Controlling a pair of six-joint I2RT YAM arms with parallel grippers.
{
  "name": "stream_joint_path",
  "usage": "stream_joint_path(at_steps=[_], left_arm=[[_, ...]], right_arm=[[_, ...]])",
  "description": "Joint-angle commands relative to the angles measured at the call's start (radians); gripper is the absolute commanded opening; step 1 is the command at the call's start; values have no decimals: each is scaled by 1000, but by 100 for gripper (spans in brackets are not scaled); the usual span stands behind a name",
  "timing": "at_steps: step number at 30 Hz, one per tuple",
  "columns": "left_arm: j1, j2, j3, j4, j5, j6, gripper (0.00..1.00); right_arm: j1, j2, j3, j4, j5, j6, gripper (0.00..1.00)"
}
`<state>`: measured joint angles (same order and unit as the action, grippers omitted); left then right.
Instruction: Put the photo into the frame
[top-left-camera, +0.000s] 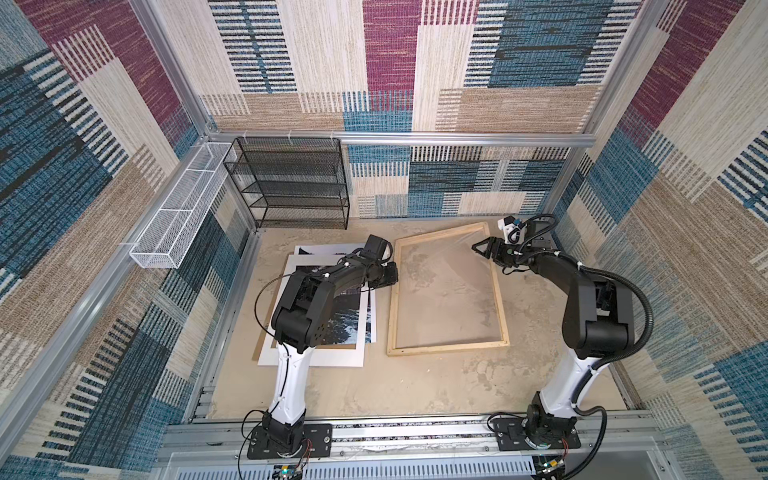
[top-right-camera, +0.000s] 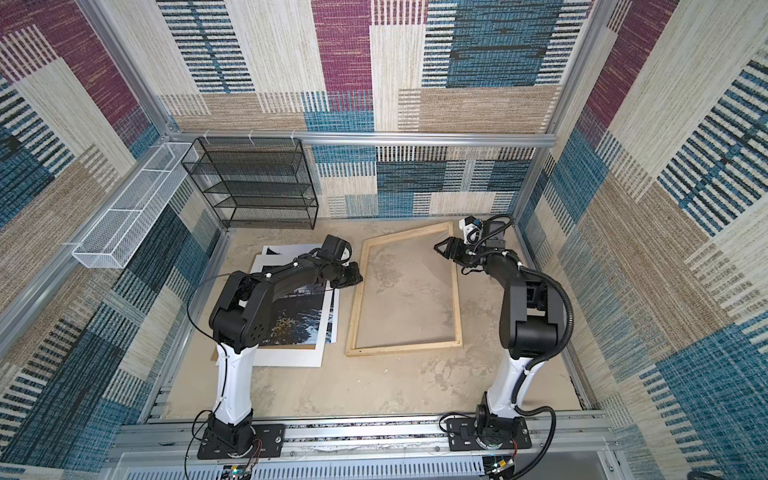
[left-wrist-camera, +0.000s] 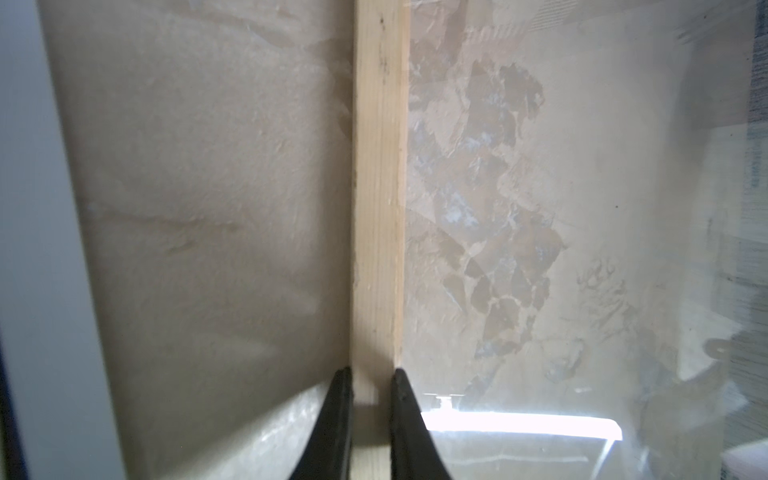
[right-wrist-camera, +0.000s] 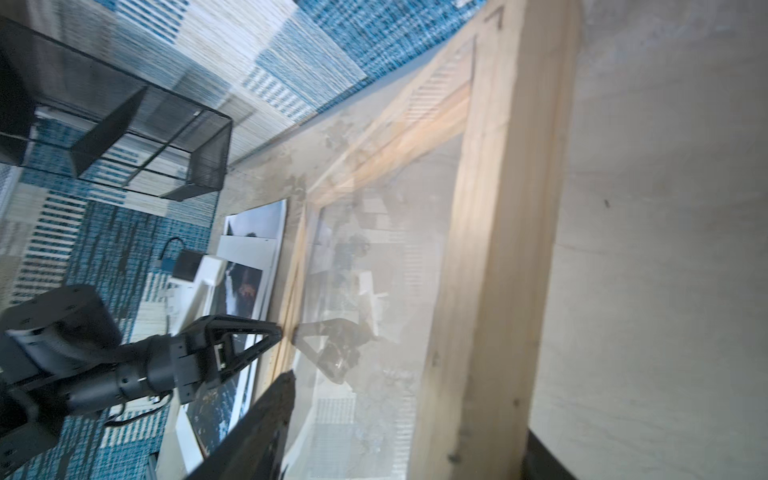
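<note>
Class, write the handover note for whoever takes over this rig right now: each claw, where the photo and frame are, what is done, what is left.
The left claw straddles the left rail of the frame, fingers close on both sides; a firm grip is unclear.
The right claw is part open around the raised right rail of the frame, near its far right corner.
The photo lies left of the frame, under the white mat.
Done: nothing placed yet.
Left: free the photo and lay it in the frame.
</note>
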<state>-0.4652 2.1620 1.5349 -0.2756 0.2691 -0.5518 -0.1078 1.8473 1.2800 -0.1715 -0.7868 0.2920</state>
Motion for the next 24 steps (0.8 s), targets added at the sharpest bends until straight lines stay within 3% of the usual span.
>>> stream_joint_path(at_steps=[1,8,15,24], left_arm=[[-17,7,15,-82,46,-8,31],[-39,-17,93,-156,18,45,40],[-54,-12,155,-171,50,59,42],[-84,7,158,-144,59,40,41]], right_arm=[[4,-48,-15,53,-151,37,67],[5,-134,-48,109,-238,87,67],[14,-192,-30,133,-305,129,69],[51,-267,39,51,-264,131,75]])
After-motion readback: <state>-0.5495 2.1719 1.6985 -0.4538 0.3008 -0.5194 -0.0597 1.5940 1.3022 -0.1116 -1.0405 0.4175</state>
